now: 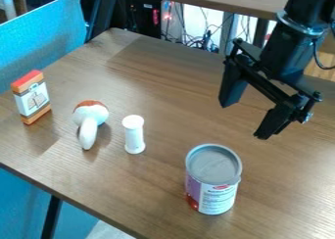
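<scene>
Camera view: hanging over counter [157,184] with gripper [247,117] released, grasping nothing; near can [214,184], apart from tube [134,135], mushroom [90,118], box [31,99].

So the bench [150,194] is showing a mid-brown wood grain, and the little box [31,97] is wearing a red top, orange-brown bands and a whitish middle with a dark line drawing. The mushroom-looking thing [89,121] is sporting a rusty red-brown patch over white, while the small spool-shaped piece [133,134] is going plain white all over. The can [213,179] is pairing a grey lid with a white label that's carrying purple and red patches plus dark print, and the panel [42,37] is popping bright blue.
</scene>
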Controlling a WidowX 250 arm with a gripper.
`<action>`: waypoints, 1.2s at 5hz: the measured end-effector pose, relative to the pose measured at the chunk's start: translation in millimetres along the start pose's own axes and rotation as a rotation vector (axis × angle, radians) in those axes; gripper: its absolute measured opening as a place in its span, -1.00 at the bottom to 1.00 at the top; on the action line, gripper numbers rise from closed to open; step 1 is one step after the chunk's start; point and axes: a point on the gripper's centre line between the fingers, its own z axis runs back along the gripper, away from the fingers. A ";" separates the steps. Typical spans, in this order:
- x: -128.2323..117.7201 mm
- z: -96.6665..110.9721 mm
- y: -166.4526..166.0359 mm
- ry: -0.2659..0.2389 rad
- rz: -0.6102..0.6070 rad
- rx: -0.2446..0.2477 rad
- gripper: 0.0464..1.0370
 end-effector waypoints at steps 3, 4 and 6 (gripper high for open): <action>-13.2 -20.6 -0.2 0.152 0.018 0.034 0.93; -21.0 -28.1 -4.9 0.197 0.030 0.022 0.93; -45.5 -56.2 -25.3 0.305 0.048 -0.076 0.93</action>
